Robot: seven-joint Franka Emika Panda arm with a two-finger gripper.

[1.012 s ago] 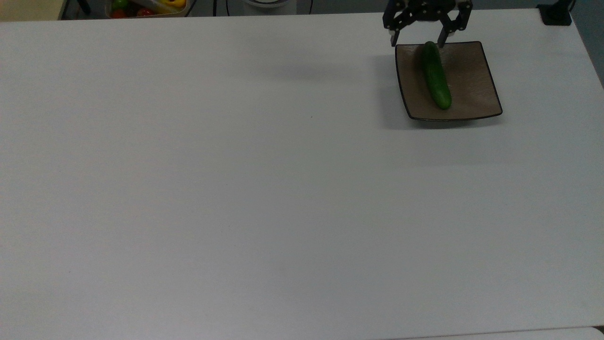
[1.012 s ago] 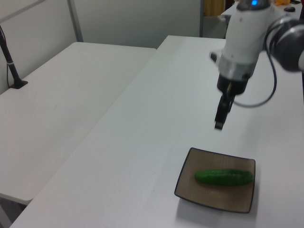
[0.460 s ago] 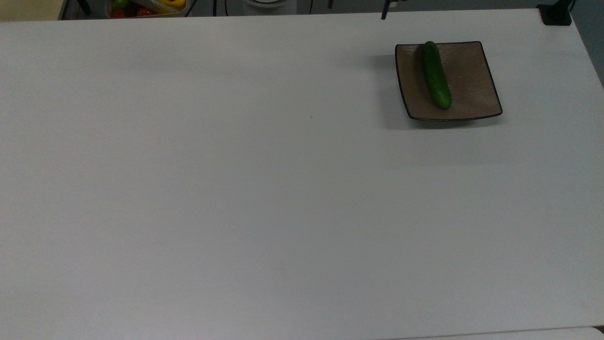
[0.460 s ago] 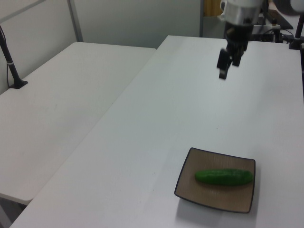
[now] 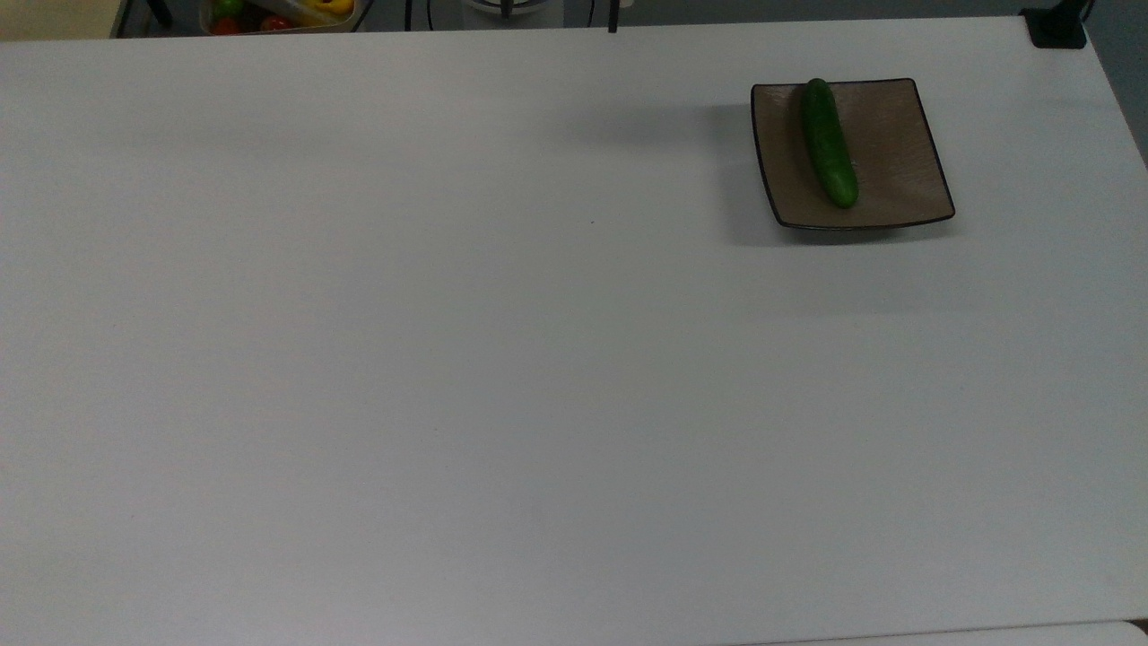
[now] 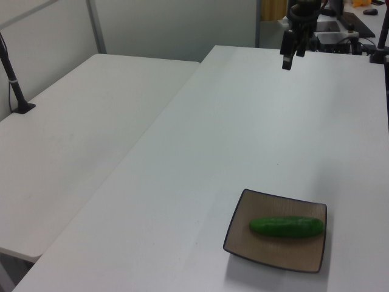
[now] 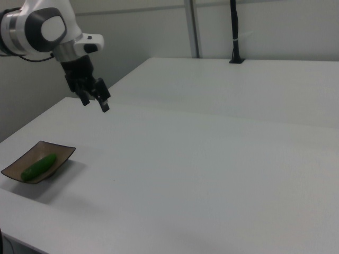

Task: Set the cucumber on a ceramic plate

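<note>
Right view: cucumber (image 7: 39,166) lies on the plate (image 7: 60,153); the tool (image 7: 95,102) hangs high above the tabletop (image 7: 212,159), fingers spread, empty.

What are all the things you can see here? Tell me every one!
cucumber: one, dark green, lying on the plate, running along its length in the top view.
ceramic plate: one, brown with a thin dark rim, square, near the top right corner of the table in the top view.
table: one, white, under the plate.
second table: one, white, beside the first, on the left view's left.
bin of colourful items: one, with yellow, red and green pieces, past the table's far edge at the top view's upper left.
black post: one, standing at the far table edge in the right view.
gripper: one, black, open, empty, raised well above the table and away from the plate.
</note>
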